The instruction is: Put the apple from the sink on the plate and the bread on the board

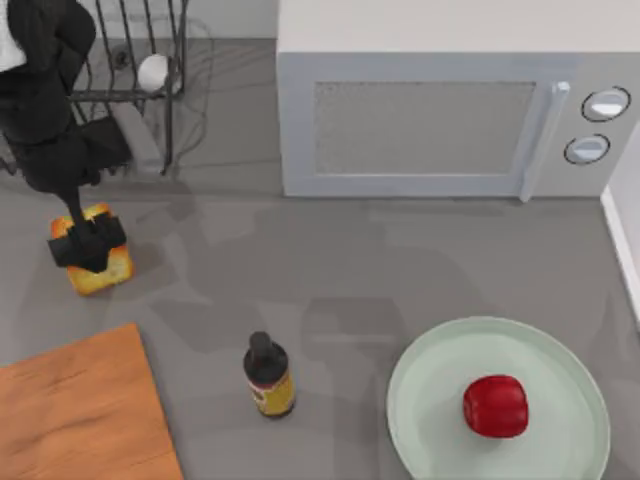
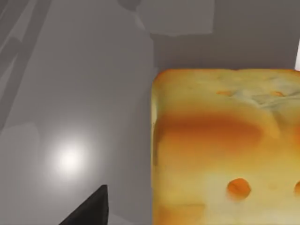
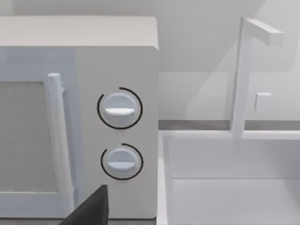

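One apple [image 1: 495, 405] sits on the single plate [image 1: 560, 360]; left of it, past one bottle [image 1: 268, 376], the left gripper [image 1: 92, 243] straddles one bread [image 1: 100, 272] (grip indiscernible), above the board [image 1: 80, 410].

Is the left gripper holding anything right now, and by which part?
The left gripper sits over the golden-yellow cube-like bread, fingers straddling its top. Whether they are clamped on it cannot be told.
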